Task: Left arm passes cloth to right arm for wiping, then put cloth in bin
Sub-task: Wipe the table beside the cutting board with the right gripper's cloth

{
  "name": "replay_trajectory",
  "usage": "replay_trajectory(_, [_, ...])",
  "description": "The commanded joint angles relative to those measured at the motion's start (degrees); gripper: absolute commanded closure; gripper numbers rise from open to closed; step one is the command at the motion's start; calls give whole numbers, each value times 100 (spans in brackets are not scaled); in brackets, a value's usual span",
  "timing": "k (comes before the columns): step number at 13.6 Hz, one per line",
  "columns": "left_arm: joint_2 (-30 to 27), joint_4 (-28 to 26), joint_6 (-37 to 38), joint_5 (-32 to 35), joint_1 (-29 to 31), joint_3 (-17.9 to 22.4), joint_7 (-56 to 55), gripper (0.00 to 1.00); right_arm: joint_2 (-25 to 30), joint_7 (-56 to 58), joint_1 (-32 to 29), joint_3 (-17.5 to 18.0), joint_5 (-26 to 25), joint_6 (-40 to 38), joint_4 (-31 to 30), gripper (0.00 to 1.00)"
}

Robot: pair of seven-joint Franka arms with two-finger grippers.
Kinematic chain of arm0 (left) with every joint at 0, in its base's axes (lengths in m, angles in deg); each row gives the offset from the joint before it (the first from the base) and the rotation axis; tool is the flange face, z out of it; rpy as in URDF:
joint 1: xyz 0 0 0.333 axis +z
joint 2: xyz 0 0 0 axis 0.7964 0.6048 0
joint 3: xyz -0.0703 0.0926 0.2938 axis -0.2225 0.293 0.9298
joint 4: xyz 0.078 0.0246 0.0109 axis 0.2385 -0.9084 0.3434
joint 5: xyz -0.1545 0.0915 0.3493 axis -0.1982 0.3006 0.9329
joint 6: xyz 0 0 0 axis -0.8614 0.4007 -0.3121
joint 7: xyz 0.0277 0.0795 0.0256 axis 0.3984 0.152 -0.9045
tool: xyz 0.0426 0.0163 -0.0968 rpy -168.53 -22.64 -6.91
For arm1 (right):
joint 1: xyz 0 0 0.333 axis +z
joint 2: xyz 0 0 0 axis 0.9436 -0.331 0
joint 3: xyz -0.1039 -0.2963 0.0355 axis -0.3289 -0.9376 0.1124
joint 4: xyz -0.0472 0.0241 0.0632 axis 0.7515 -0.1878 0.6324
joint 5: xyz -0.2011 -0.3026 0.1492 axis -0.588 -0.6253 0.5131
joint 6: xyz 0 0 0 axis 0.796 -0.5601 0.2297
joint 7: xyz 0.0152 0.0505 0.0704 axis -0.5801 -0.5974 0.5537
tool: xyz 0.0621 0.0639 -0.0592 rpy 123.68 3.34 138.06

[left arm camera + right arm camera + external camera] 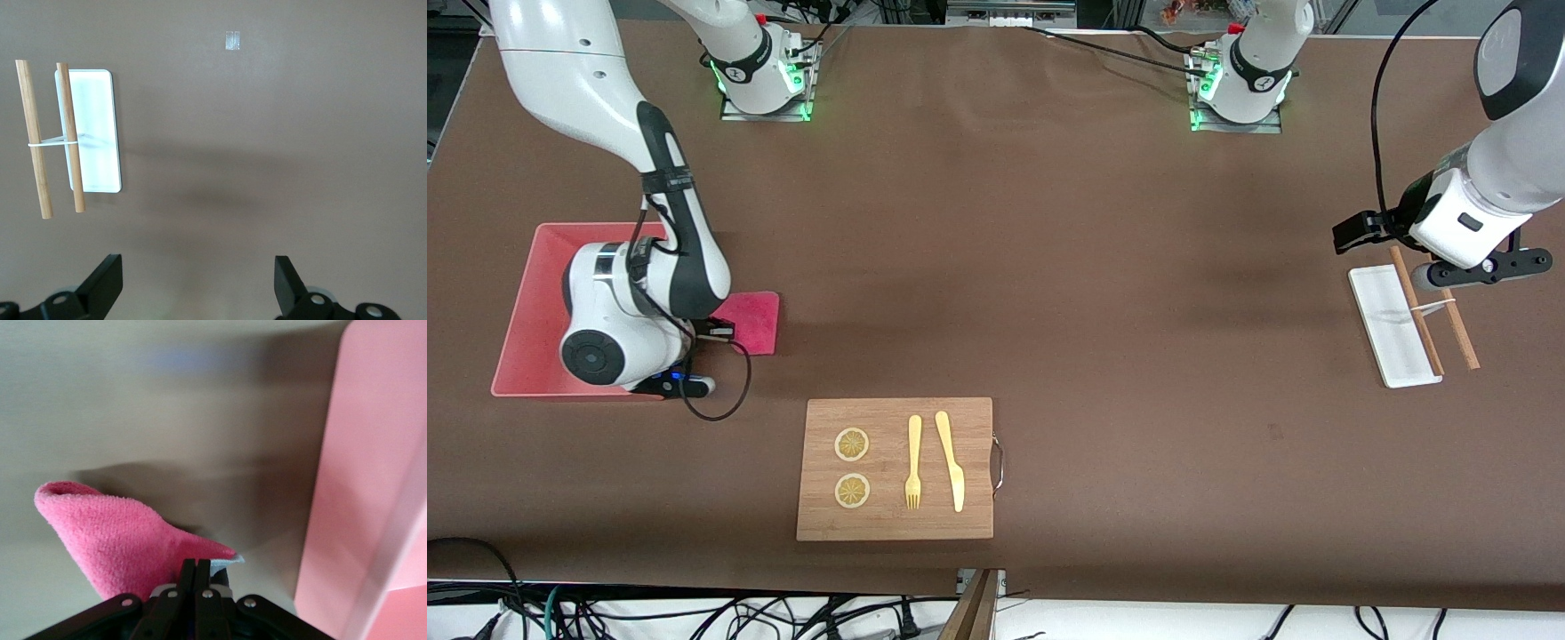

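Jaws of right gripper (195,577) clamp the cloth (113,543) just beside the bin (529,307) wall — left gripper (197,283) waits wide, well apart.

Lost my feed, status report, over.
Right gripper shut on cloth, beside bin. Left gripper open, waiting near white tray. Nothing blocking.

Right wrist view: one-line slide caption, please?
Right gripper shut on the pink cloth, hanging beside the bin wall.
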Motion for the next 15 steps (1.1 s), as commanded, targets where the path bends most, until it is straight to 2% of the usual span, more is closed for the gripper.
replay_trajectory(1, [-31, 79, 19, 169, -1056, 1153, 294, 0, -66, -785, 399, 18, -127, 164, 36, 100])
replay_trajectory(3, [-40, 71, 28, 169, -1715, 1848, 391, 0, -119, -1540, 803, 18, -83, 218, 36, 100])
replay_trajectory(4, [-57, 62, 19, 169, -1927, 2060, 391, 0, -137, -1883, 953, 27, -65, 227, 36, 100])
replay_trajectory(8, [4, 80, 19, 187, -1947, 2045, 391, 0, -260, -3009, 1542, 27, 171, 543, 36, 100])
replay_trajectory(15, [92, 299, -51, 161, -1877, 2071, 531, 0, -348, -4416, 2422, 36, 1198, 1140, 53, 100])
